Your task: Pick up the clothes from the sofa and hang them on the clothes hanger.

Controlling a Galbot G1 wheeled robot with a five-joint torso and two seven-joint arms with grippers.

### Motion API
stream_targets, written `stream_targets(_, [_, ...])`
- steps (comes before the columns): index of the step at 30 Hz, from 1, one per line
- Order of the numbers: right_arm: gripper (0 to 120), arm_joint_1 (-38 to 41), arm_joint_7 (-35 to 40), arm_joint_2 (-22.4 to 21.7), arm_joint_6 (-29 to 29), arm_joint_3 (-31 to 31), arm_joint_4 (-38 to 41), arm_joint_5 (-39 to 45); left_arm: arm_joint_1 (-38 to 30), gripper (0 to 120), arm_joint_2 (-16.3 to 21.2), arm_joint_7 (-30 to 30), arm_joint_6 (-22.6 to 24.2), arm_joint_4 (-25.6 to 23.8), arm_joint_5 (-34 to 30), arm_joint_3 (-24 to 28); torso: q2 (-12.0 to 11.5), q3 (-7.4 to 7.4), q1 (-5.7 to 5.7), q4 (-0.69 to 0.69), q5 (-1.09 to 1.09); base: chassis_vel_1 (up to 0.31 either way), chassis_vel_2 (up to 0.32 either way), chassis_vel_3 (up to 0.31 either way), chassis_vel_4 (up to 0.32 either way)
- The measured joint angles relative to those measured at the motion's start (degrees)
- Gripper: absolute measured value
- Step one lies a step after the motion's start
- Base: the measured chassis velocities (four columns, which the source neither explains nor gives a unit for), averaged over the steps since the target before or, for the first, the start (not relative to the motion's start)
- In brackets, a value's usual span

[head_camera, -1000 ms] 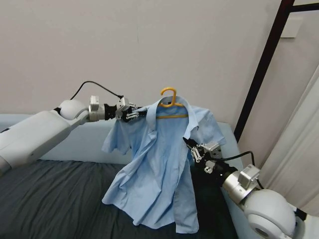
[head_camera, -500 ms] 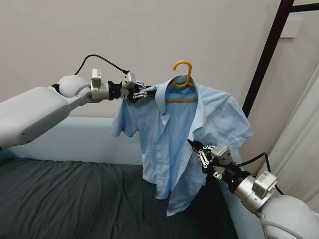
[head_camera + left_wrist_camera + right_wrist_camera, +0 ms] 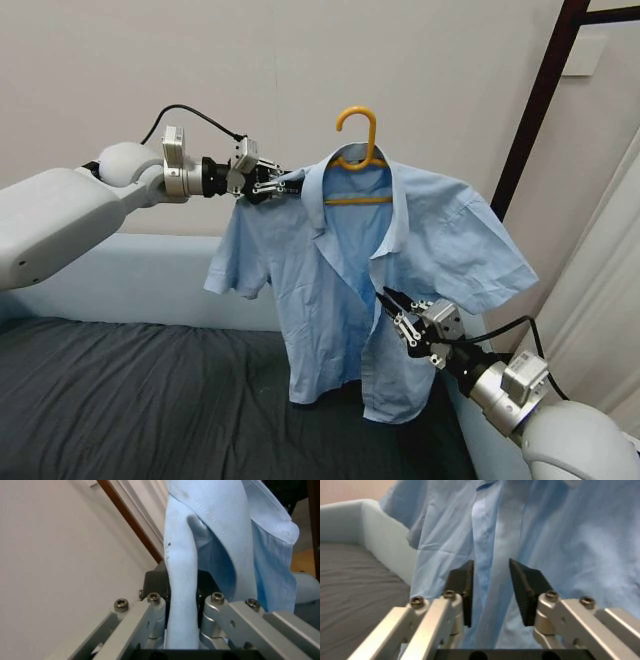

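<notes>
We see the shirt (image 3: 400,260), light blue and short-sleeved, draped on an orange hanger (image 3: 357,130) and held up in the air before the pale wall (image 3: 300,60), its hem hanging over the dark sofa (image 3: 130,400). The left gripper (image 3: 268,186) is clamped on the shirt's shoulder by the hanger's end (in the left wrist view a fold of the fabric runs between its closed fingers (image 3: 150,611)). Lower down, the right gripper (image 3: 395,310) sits at the shirt's front edge with its fingers (image 3: 462,588) spread apart, the placket showing in the gap. A dark pole (image 3: 530,120) rises on the right.
</notes>
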Motion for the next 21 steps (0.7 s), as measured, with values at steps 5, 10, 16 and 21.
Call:
stream_targets(5, [48, -2.33, 0.09, -0.58, -0.05, 1.22, 1.24, -0.54, -0.62, 8, 0.41, 0.94, -1.13, 1.45, 0.39, 0.21, 0.0, 0.0, 0.0, -0.02, 0.01, 0.0, 0.0, 0.0, 0.0])
stream_targets(10, [68, -2.42, 1.58, -3.57, -2.18, 3.92, 3.23, 2.62, -0.7, 8, 1.37, 4.6, -2.19, 4.1, 0.65, -0.24, 0.0, 0.0, 0.0, 0.0, -0.01, 0.0, 0.0, 0.0, 0.0])
stream_targets(16, [91, 0.2, -9.89, -11.11, -4.16, 14.06, 2.61, 17.57, -0.67, 8, 4.63, 12.98, -2.54, 3.65, -0.55, -0.94, 0.0, 0.0, 0.0, -0.03, 0.02, 0.0, 0.0, 0.0, 0.0])
stream_targets(21, [100, 2.75, -17.94, -17.8, -3.38, 21.66, -1.15, 22.84, 0.65, 8, 5.85, 16.38, -2.62, 2.87, -0.31, -2.07, 0.0, 0.0, 0.0, 0.04, 0.0, 0.0, 0.0, 0.0, 0.0])
